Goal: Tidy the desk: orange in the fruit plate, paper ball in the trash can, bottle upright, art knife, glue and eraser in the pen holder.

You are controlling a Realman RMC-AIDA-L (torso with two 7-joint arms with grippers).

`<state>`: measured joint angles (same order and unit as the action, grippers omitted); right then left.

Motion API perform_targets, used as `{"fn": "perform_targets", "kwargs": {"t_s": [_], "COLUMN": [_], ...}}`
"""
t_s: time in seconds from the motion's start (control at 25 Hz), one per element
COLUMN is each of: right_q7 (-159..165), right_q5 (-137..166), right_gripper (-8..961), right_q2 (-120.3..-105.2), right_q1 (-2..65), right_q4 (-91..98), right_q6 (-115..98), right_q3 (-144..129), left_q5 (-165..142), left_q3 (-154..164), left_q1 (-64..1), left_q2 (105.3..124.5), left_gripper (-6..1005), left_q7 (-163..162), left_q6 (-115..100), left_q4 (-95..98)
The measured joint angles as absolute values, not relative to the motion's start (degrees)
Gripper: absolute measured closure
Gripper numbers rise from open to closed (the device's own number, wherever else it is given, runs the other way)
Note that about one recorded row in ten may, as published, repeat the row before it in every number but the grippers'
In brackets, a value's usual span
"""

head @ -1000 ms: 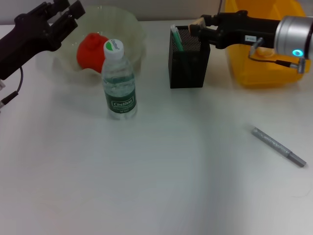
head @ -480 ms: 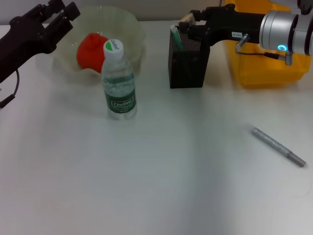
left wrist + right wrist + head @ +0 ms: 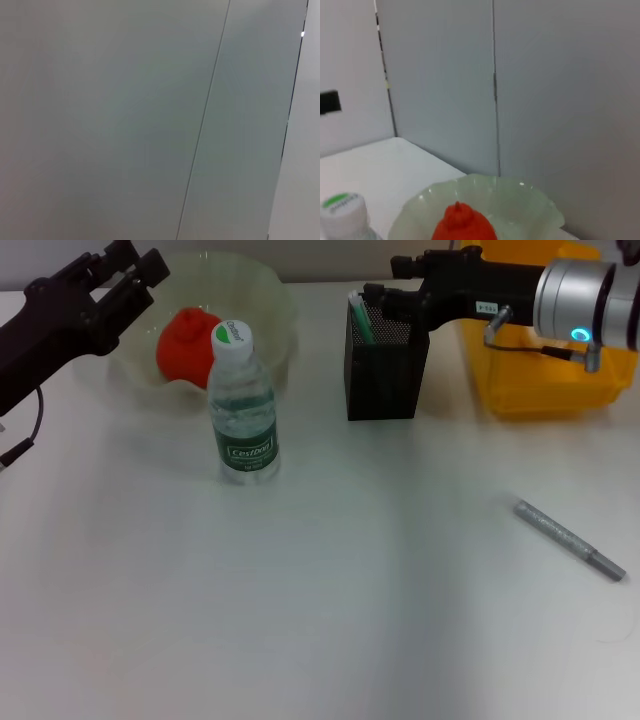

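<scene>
Your right gripper (image 3: 382, 292) hangs over the pen holder (image 3: 385, 368) at the far edge of the table, its tips right above the open mouth. From the head view you cannot tell how far its jaws stand apart, and nothing shows between them; a green-tipped thing already leans inside the holder's left wall.

The one loose item left on the table is the grey knife (image 3: 570, 539), near the right edge and well toward the near side. Everything turns on that line: the knife lies well apart from your right gripper, back toward you and to the right of the holder. Its long axis runs on a slant, one end pointing to the far-left, the other to the near-right. To pick it, you probably need the jaws turned square across that slant, not along it.

The right arm is clearly the nearer one. Your left gripper (image 3: 130, 272) is parked at the far-left corner beside the plate (image 3: 270, 295), jaws parted and empty, with the whole table between it and the knife.

The orange (image 3: 183, 340) sits in the plate, and the bottle (image 3: 242, 410) stands upright just in front of it. The yellow bin (image 3: 540, 380) sits at the far-right, behind your right arm.
</scene>
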<state>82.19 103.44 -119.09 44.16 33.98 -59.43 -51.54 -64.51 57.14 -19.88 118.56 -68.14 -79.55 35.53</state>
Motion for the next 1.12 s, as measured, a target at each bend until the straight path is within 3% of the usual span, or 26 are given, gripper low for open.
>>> {"fn": "perform_targets", "kwargs": {"t_s": [0.12, 0.4, 0.56, 1.12], "right_q7": [88.2, 122.0, 134.8, 142.0], "right_q5": [106.0, 125.3, 138.3, 154.7], "right_gripper": [442, 441, 445, 452], "right_q2": [-119.07, -118.91, -119.13, -119.16], "right_q1": [42.8, 35.9, 35.7, 38.6], "right_q4": [37.7, 65.8, 75.2, 65.2], "right_q6": [-62.8, -79.4, -89.3, -88.6], "right_q3": [-51.8, -59.0, -60.3, -66.9], "left_q5": [-64.5, -64.6, -64.7, -65.0], "left_q3": [57.2, 57.2, 57.2, 57.0], "left_q1": [-19.9, -20.5, -20.8, -21.1], "left_q2": [118.57, 118.55, 118.45, 118.40], "left_gripper": [520, 519, 519, 519], "left_q7": [-68.2, -68.9, -69.1, -69.1], "left_q6": [-79.7, -80.3, -80.1, -79.6], "left_q4": [35.5, 35.0, 35.0, 35.0]}}
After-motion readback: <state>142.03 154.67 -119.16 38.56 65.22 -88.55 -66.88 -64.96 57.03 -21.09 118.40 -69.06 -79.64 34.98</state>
